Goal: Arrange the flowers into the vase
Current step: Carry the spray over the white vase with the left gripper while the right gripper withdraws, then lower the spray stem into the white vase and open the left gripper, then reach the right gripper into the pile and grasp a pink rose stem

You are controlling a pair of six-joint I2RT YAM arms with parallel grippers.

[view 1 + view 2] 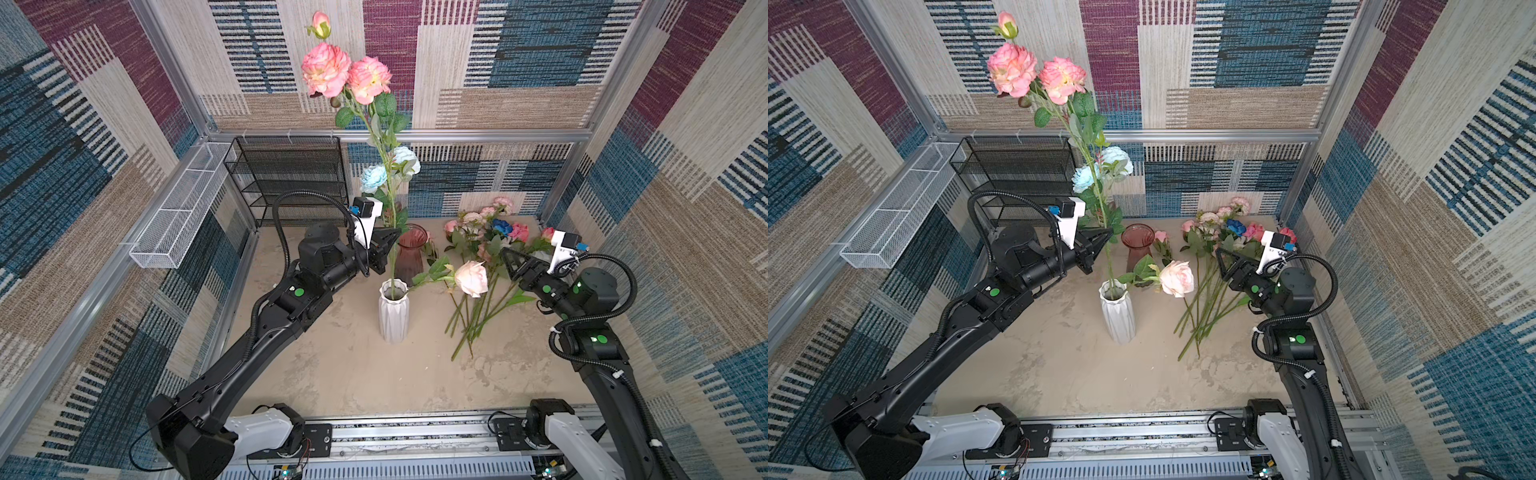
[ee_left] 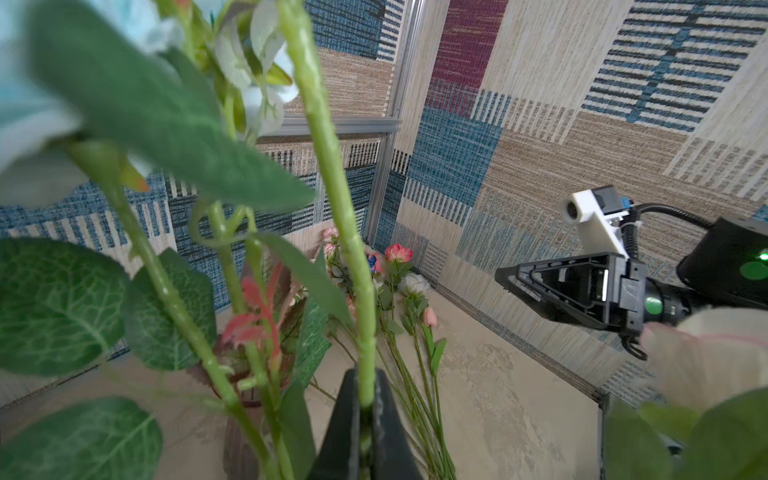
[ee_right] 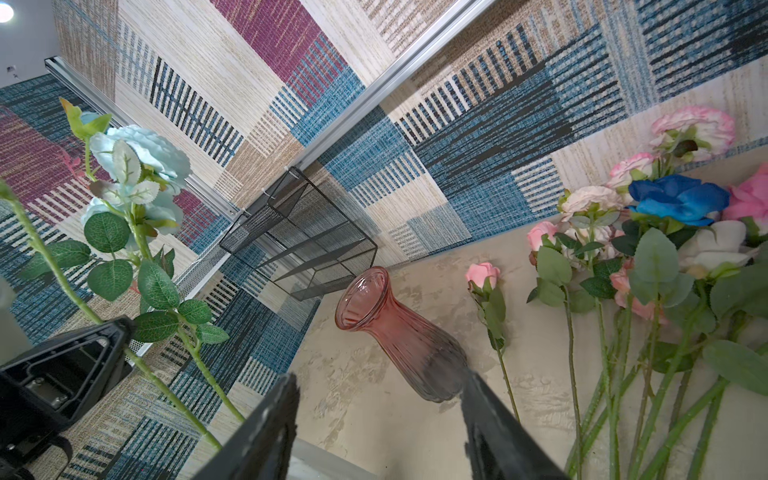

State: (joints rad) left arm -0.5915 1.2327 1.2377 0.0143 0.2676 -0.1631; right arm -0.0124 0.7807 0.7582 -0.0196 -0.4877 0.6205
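Note:
A white ribbed vase (image 1: pixel 393 316) (image 1: pixel 1118 318) stands mid-table. My left gripper (image 1: pixel 392 240) (image 1: pixel 1109 237) (image 2: pixel 366 384) is shut on the green stem (image 2: pixel 332 174) of a tall flower with pink heads (image 1: pixel 326 68) (image 1: pixel 1012 68), just above the vase; the stem's foot sits in the vase mouth. Pale blue flowers (image 1: pixel 390 168) (image 3: pixel 137 158) rise beside it. A peach rose (image 1: pixel 471 278) (image 1: pixel 1177 278) droops over the rim. More flowers (image 1: pixel 490 241) (image 1: pixel 1221 232) (image 3: pixel 665 232) lie at the right. My right gripper (image 1: pixel 505 251) (image 1: pixel 1219 251) (image 3: pixel 380 376) hovers open over their stems, empty.
An empty pink glass vase (image 1: pixel 411 253) (image 1: pixel 1137 249) (image 3: pixel 399 336) stands just behind the white one. A black mesh rack (image 1: pixel 291 178) sits at the back left, and a white wire basket (image 1: pixel 178 216) hangs on the left wall. Patterned walls enclose three sides.

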